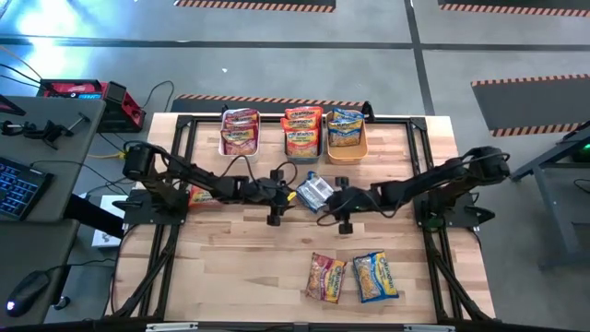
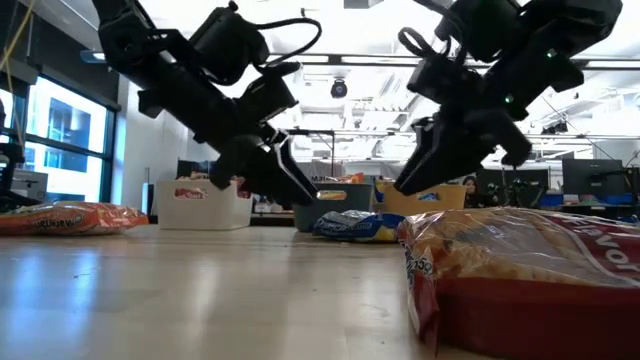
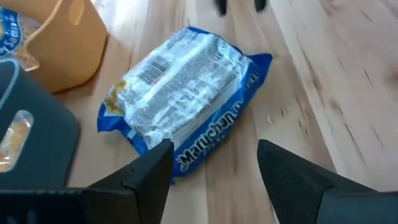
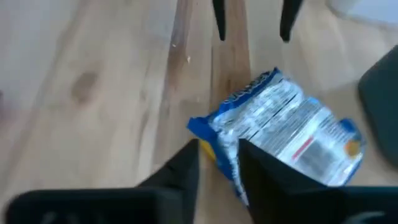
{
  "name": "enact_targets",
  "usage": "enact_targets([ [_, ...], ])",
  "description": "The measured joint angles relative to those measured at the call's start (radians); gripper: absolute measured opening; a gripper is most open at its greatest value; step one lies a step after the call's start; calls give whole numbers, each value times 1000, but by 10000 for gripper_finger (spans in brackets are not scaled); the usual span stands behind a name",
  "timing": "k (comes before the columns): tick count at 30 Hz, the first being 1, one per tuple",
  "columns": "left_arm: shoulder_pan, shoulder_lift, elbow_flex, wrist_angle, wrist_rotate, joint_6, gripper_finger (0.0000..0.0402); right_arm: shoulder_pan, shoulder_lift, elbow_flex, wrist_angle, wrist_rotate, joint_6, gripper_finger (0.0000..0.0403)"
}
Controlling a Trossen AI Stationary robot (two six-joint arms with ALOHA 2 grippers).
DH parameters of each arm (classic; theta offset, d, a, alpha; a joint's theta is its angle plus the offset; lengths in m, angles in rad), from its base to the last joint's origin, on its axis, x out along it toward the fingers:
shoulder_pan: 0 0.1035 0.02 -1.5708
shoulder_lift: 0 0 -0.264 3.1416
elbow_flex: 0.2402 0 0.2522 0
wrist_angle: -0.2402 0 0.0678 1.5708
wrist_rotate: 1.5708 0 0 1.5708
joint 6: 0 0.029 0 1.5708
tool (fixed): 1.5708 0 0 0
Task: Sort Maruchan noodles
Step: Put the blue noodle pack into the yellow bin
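Observation:
A blue Maruchan noodle packet (image 1: 315,191) lies flat on the wooden table, printed back up (image 3: 180,93), between my two grippers. My left gripper (image 3: 214,158) is open, its fingertips just above the packet's near edge (image 2: 305,192). My right gripper (image 4: 219,155) comes from the other side and is open by a narrow gap, its tips hanging over the packet's blue end (image 4: 208,130). In the low view both grippers hang slightly above the packet (image 2: 352,225).
At the far edge stand a white bin (image 1: 240,148) with pink-red packets, a dark bin (image 1: 302,149) with orange ones and an orange bin (image 1: 347,152) with blue ones. An orange packet (image 1: 201,195) lies under my left arm. Two packets (image 1: 325,277) (image 1: 375,275) lie near the front edge.

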Motion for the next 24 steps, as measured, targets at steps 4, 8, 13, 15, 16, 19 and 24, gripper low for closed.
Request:
enact_targets([
  [4, 10, 0, 1, 30, 2, -9, 219, 47, 77, 54, 4, 56, -182, 170],
  [8, 18, 0, 1, 32, 32, -12, 220, 79, 182, 120, -28, 107, -345, 202],
  [13, 20, 0, 1, 21, 34, -28, 217, 83, 275, 215, -86, 209, -424, 190],
  [15, 20, 0, 1, 20, 34, -28, 216, 71, 293, 242, -136, 195, -425, 174],
  [16, 20, 0, 1, 16, 34, -29, 216, 66, 302, 252, -152, 174, -427, 166],
  [19, 20, 0, 1, 12, 34, -29, 216, 47, 317, 272, -179, 147, -417, 140],
  [24, 20, 0, 1, 13, 34, -29, 216, 17, 318, 280, -195, 134, -372, 76],
])
